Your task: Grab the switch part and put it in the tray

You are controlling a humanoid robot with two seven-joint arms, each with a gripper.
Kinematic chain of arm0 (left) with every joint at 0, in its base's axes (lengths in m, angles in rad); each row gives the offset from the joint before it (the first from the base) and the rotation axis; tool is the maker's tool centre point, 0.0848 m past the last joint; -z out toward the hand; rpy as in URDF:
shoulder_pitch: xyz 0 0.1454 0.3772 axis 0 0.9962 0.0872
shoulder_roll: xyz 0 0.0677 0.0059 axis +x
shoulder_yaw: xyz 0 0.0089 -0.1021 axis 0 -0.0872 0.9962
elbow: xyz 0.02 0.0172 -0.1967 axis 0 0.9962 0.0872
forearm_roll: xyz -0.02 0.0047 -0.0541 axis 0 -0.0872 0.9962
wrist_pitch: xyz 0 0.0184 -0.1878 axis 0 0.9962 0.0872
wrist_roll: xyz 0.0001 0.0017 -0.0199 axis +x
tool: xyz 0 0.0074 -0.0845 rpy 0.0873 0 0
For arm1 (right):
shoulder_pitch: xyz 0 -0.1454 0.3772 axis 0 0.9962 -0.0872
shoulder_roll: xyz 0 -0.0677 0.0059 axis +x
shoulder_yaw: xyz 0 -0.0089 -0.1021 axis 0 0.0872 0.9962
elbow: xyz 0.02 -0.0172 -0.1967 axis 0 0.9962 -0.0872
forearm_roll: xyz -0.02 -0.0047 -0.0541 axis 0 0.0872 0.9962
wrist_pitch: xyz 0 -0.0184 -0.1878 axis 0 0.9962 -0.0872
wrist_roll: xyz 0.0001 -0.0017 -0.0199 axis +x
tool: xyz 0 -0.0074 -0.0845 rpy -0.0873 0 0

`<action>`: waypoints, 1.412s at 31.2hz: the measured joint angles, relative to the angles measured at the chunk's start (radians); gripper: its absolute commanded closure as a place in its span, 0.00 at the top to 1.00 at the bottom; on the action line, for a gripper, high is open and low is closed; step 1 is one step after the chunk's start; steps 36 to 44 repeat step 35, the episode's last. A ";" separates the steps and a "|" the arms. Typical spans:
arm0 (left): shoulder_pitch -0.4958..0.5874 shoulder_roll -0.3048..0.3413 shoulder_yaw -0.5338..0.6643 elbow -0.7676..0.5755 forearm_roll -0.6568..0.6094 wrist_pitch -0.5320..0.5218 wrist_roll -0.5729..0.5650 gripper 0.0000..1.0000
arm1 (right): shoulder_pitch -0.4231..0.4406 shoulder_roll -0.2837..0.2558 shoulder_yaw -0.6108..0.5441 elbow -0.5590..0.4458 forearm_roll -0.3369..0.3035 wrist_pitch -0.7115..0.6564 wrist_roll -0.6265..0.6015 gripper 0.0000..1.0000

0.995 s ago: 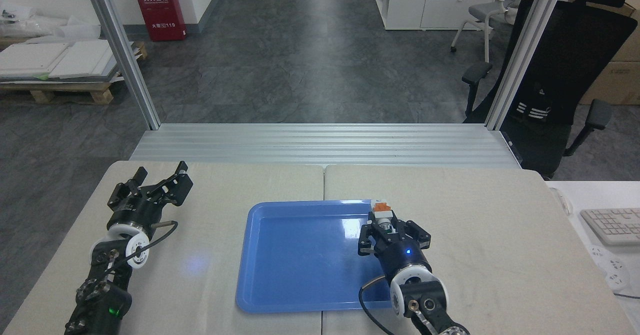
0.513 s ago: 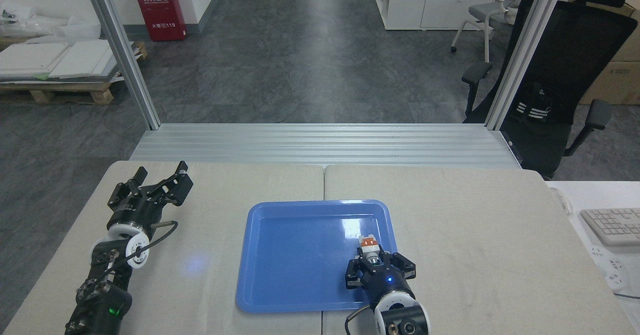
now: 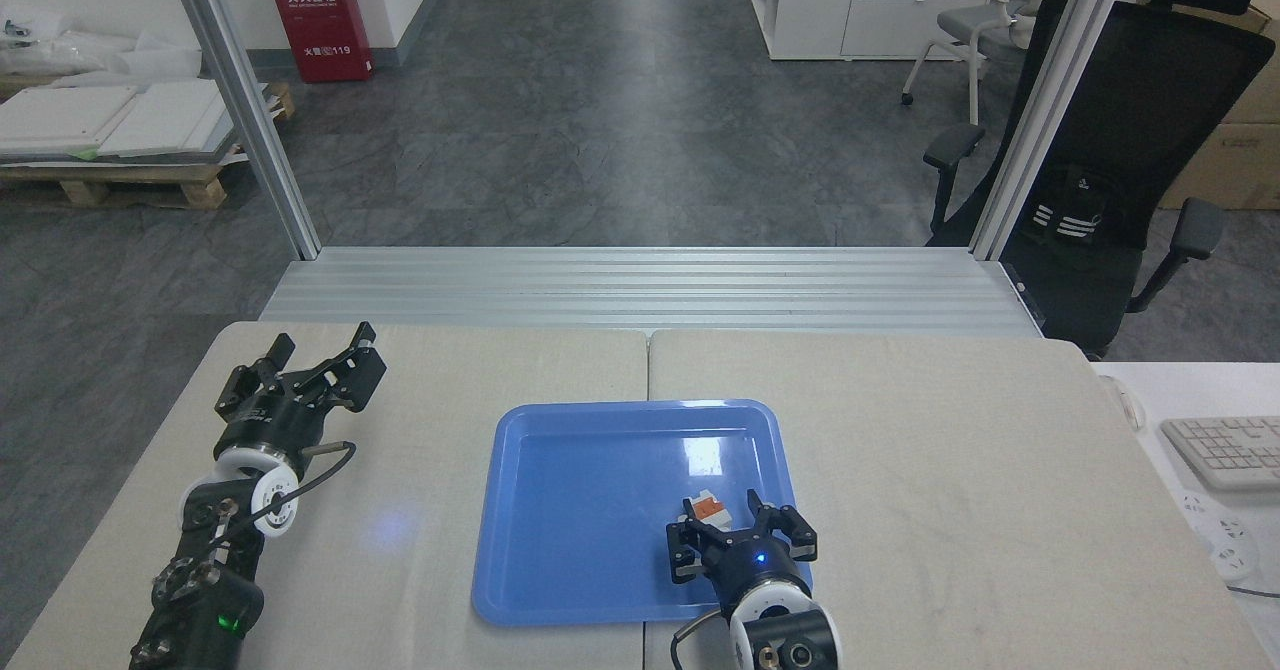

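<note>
At 3 o'clock inside the tray [image 3: 560,510], the switch part [image 3: 703,507] lies tilted — right end effector [image 3: 738,530] spread around it. Left end effector [image 3: 318,360] spread, at 9 o'clock on the desk [image 3: 950,470].

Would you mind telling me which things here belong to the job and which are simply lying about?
Part of the job:
- switch part, lying in the tray
- tray, blue, on the table
- right gripper, open just behind the switch part

Just lying about:
- left gripper, idle
- keyboard
- office chair
- red cabinet

Switch part [image 3: 705,507] on blue tray [image 3: 560,510], just before spread right pincer [image 3: 738,530]; left pincer [image 3: 318,348] open, well apart.
</note>
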 measured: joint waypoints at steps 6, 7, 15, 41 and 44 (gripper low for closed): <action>0.000 0.000 0.000 0.000 0.000 0.000 0.000 1.00 | -0.028 0.006 -0.095 -0.004 -0.018 -0.044 -0.047 0.99; 0.000 0.000 0.000 0.000 0.000 0.000 0.000 1.00 | -0.041 0.006 -0.121 -0.004 -0.023 -0.062 -0.072 0.99; 0.000 0.000 0.000 0.000 0.000 0.000 0.002 1.00 | -0.132 -0.115 -0.386 0.030 -0.120 -0.369 -0.298 0.99; 0.000 0.000 0.001 0.000 0.000 0.000 0.000 1.00 | -0.080 -0.299 -0.514 0.135 -0.231 -0.584 -0.425 0.99; 0.000 0.000 0.001 0.000 0.000 0.000 0.000 1.00 | -0.080 -0.299 -0.514 0.135 -0.231 -0.584 -0.425 0.99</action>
